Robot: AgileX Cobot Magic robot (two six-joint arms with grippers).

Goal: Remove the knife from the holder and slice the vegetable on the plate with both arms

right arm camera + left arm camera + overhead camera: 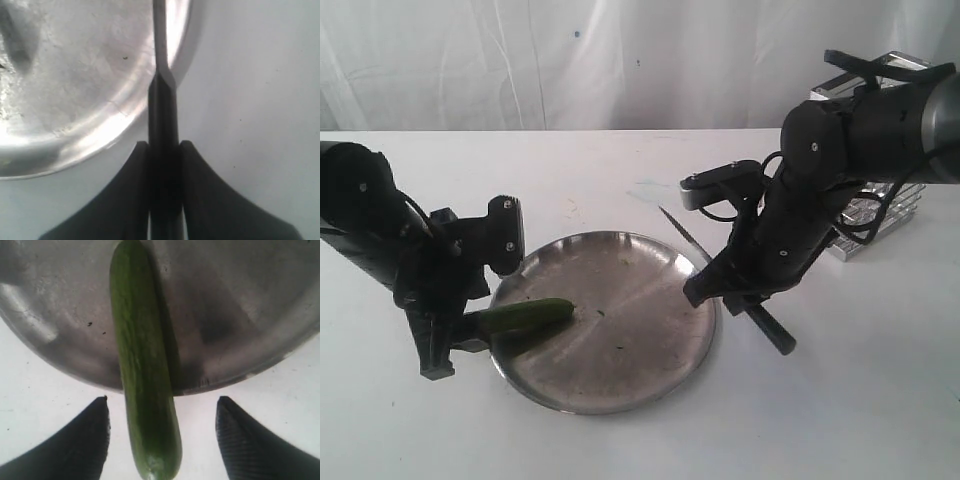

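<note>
The vegetable [525, 316] is a glossy dark green piece lying on the left side of the round steel plate [630, 340], with one end past the rim. My left gripper [460, 335] is open around that overhanging end. In the left wrist view the vegetable [145, 365] runs between the two spread fingers [80, 440] without touching them, so the left gripper [162, 401] holds nothing. My right gripper [740, 292] is shut on the black handle of the knife [682, 232], whose blade points over the plate's right rim. In the right wrist view the knife [163, 105] sits clamped in the right gripper [164, 146].
The chrome wire holder [895, 205] stands at the back right, mostly hidden behind the right arm. The plate [75, 75] lies beside the blade on a white table [860, 400]. A white curtain closes off the back.
</note>
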